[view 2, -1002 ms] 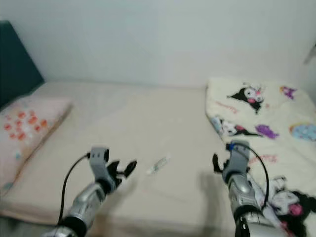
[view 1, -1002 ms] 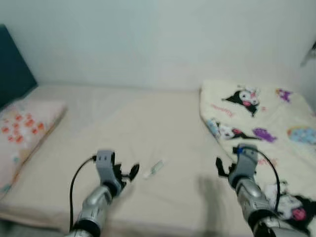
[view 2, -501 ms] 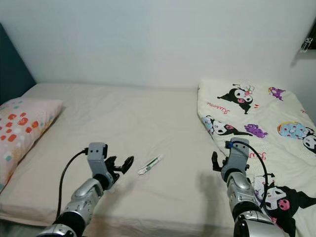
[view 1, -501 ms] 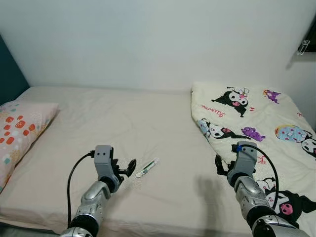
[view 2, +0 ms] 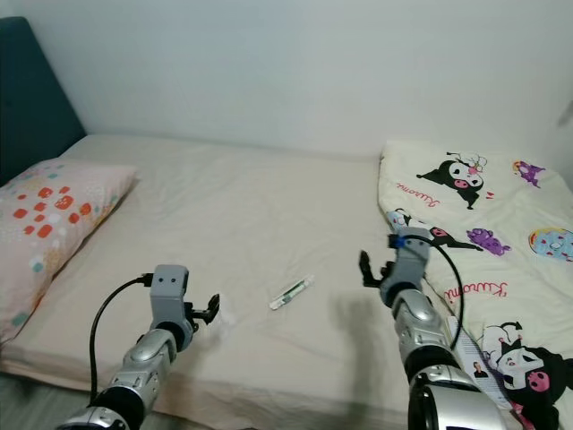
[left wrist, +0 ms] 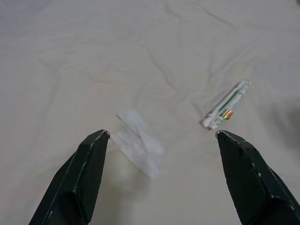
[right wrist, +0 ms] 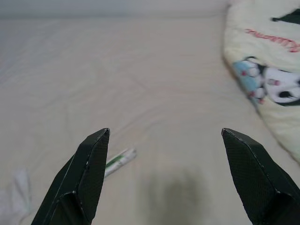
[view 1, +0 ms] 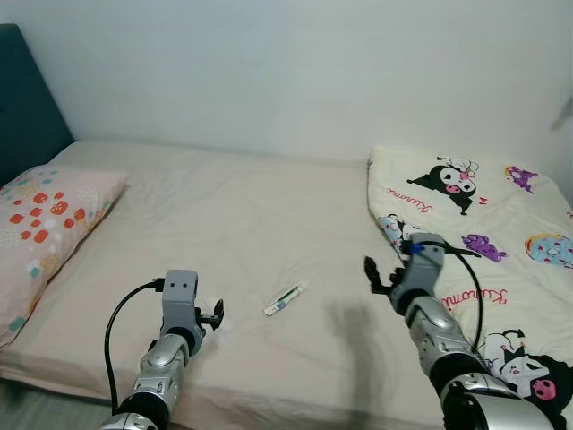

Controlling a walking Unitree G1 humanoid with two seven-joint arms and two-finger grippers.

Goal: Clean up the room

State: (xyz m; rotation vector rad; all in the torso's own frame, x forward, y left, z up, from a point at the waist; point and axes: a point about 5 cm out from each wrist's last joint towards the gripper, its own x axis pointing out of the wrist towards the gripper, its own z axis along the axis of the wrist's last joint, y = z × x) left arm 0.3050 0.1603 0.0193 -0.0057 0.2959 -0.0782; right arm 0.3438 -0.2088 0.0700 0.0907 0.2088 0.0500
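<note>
A small white-and-green tube [view 1: 286, 298] lies on the cream bed sheet [view 1: 251, 215], also seen as the tube [left wrist: 226, 104]. A crumpled white tissue lies just ahead of my left gripper [view 1: 212, 314], which hovers low over the sheet, open, left of the tube. My right gripper [view 1: 371, 272] is open and held above the sheet to the right of the tube [right wrist: 119, 161], near the blanket's edge. Nothing is between either pair of fingers.
A cartoon-print blanket [view 1: 483, 215] covers the right side of the bed. A pillow with red dots [view 1: 45, 215] lies at the left, a dark teal headboard [view 1: 27, 98] behind it. A white wall runs along the far side. The bed's front edge is near my arms.
The camera has shifted. My left gripper has drawn back to the left, away from the tube. My right gripper has moved left and up, closer to the tube.
</note>
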